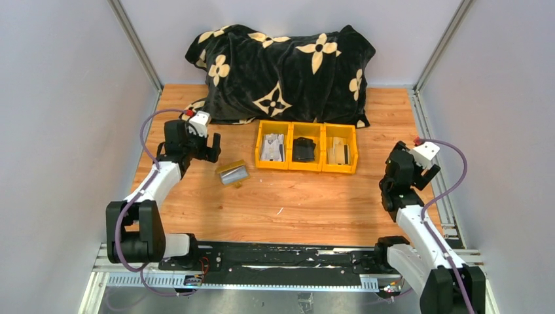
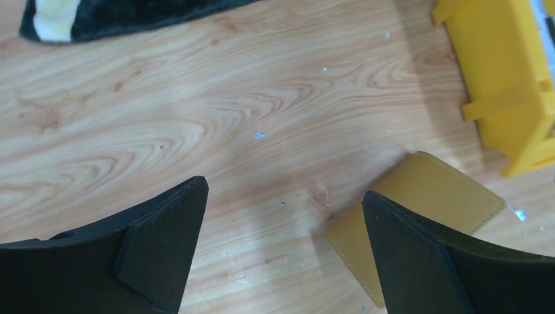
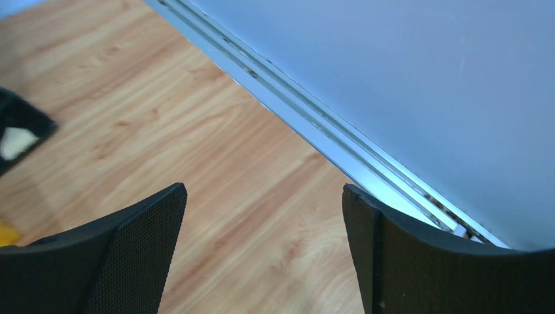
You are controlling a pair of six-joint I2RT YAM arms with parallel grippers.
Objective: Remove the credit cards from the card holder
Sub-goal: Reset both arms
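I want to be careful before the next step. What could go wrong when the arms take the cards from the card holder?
1. The card holder lies off-centre, by one finger of the open left gripper; coming down here could push it or pinch only the flap.
2. The open right gripper hangs far off by the side rail, so nothing steadies the holder; it might slide toward the yellow bins.

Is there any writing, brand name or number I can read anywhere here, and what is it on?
No readable text anywhere.
Black blanket: only cream flower and diamond motifs, no letters.
Contents of the yellow bins: too small to tell.
Card holder: no lettering visible.
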